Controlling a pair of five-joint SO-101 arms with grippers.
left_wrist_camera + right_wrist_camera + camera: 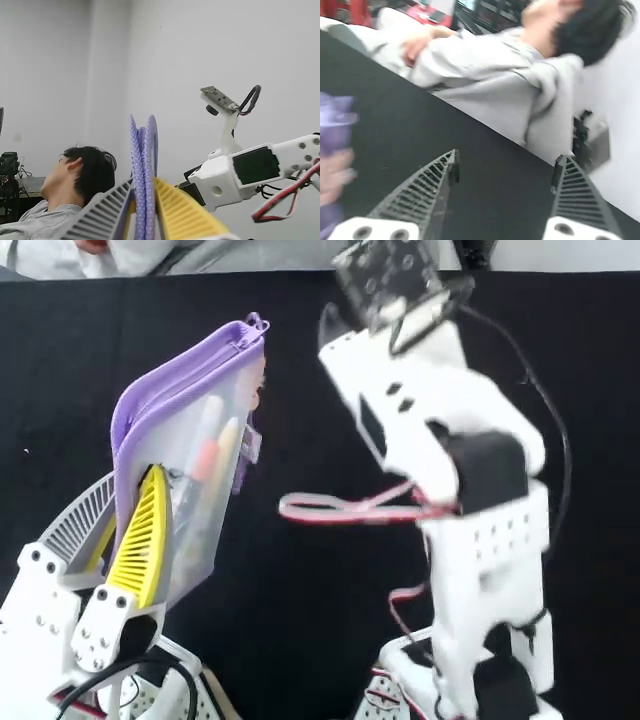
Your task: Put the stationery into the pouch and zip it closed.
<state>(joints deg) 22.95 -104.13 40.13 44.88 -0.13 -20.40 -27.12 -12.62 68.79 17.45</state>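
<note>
The left pincer (128,515) is clamped on the pouch (170,400). Its yellow finger (145,530) presses the clear side and its grey ribbed finger (85,510) lies against the back. In its own wrist view the pincer (144,182) has the two fingers meeting on the pouch's purple edge (144,150), which rises straight up from between them.

Beyond the fingertips the pouch stands tilted in the air, off the table, with its purple zip band running over the top. Pale pens, the stationery (205,465), lie lengthwise inside, just past the yellow fingertip. Whether the zip is drawn fully shut I cannot tell.

The right pincer (507,156) is spread wide, with nothing between its dark ribbed fingers (432,185). To one side of it the pouch (334,117) shows as a purple blur, well apart from the fingers.

The right arm (440,430) stands white and jointed beside the pouch. A red-and-white cable (350,508) loops out from it toward the left pincer.

Under both pincers lies the table (300,620), covered in flat black. The same black surface (395,125) runs beneath the open fingers to a straight far edge.

Behind the left pincer the room is a plain white wall (60,75), with dark equipment (7,165) low at its side.
</note>
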